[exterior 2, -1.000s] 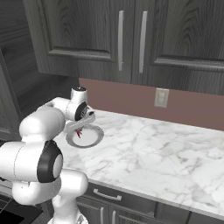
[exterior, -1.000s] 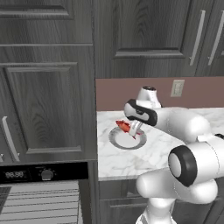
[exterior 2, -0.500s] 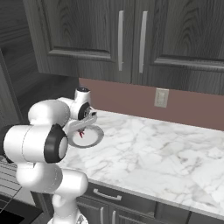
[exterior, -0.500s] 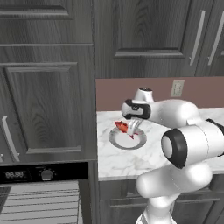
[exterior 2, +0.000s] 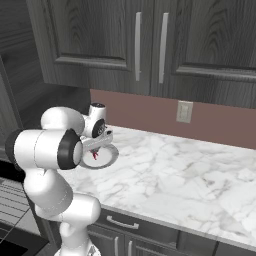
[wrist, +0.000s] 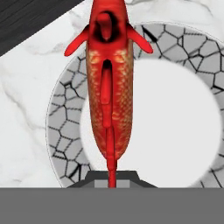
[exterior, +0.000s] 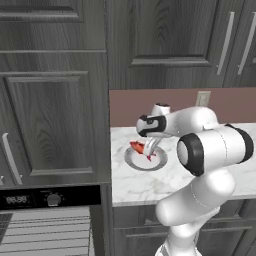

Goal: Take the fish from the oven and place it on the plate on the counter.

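Hand: the hand (exterior: 148, 152) is hanging low over the plate, its fingers clenched on the fish's tail end.
Fish: the red-orange fish (wrist: 108, 87) is being held at a tilt above the plate (wrist: 175, 127), tail in the fingers and head pointing away, out toward the rim; whether it is touching the plate cannot be told.
Plate: round and grey with a crackle-patterned rim, it is sitting on the white marble bench (exterior 2: 200, 175), near the bench's left end.
Oven: the black oven (exterior: 45, 200) is standing low at the left, wire racks showing under its control panel.
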